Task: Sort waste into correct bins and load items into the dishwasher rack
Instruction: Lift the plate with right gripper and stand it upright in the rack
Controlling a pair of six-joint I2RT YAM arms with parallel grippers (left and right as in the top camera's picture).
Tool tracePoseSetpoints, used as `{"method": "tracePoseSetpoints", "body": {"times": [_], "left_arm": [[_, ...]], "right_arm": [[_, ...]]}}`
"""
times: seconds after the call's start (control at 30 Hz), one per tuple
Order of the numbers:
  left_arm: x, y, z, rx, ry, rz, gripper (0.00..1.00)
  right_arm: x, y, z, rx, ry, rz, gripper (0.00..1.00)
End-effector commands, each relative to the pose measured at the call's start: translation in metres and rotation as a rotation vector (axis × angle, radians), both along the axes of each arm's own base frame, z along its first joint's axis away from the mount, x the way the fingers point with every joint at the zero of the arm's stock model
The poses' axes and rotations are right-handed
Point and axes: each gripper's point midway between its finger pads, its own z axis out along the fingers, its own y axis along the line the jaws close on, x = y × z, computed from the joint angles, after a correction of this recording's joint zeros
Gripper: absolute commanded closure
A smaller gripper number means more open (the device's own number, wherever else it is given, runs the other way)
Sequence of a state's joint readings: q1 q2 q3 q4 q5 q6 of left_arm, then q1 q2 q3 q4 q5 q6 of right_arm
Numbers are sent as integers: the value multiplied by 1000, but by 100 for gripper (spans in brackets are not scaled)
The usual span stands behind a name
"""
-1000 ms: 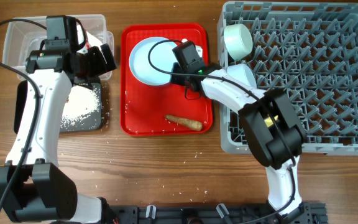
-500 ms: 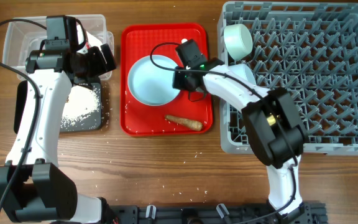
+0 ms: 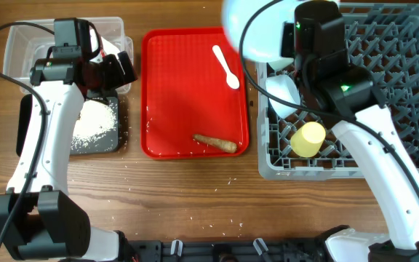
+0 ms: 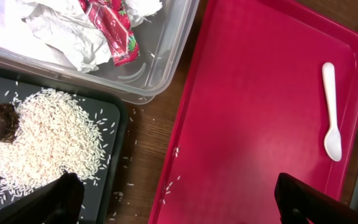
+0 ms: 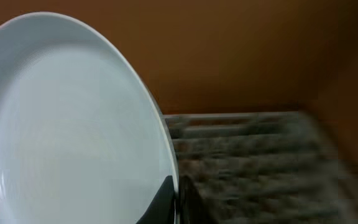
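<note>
My right gripper (image 3: 291, 40) is shut on the rim of the pale round plate (image 3: 257, 29) and holds it on edge, high over the grey dishwasher rack's (image 3: 398, 94) far-left corner; the grip shows in the right wrist view (image 5: 176, 199) on the plate (image 5: 67, 124). A light blue bowl (image 3: 282, 91) and a yellow cup (image 3: 308, 138) sit in the rack. The white spoon (image 3: 225, 67) and the carrot-like root (image 3: 215, 143) lie on the red tray (image 3: 188, 94). My left gripper (image 4: 179, 208) is open and empty above the bins' right edge. The green bowl is hidden.
The clear tub (image 4: 166, 68) holds tissue (image 4: 48, 25) and the red wrapper (image 4: 114, 34). The black tray (image 4: 118, 130) holds rice (image 4: 48, 143) and the dark lump (image 4: 0, 118). Stray rice grains lie on the wood and on the red tray.
My right gripper lifted the plate off the red tray and carried it up and right over the rack. The spoon and the yellow cup are now uncovered. The left arm has not moved.
</note>
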State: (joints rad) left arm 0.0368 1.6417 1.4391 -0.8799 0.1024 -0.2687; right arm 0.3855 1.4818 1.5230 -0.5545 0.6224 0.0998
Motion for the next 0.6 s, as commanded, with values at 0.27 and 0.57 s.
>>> {"method": "tracePoseSetpoints", "body": {"times": [0.27,0.57], "left_arm": [[-2,1,2,-13,-3,5,0],[-2,1,2,-13,-3,5,0]], "right_arm": [[24,-104,-54,-756,423,-103,96],[61,-99,-126,-888,582,-19,96]]}}
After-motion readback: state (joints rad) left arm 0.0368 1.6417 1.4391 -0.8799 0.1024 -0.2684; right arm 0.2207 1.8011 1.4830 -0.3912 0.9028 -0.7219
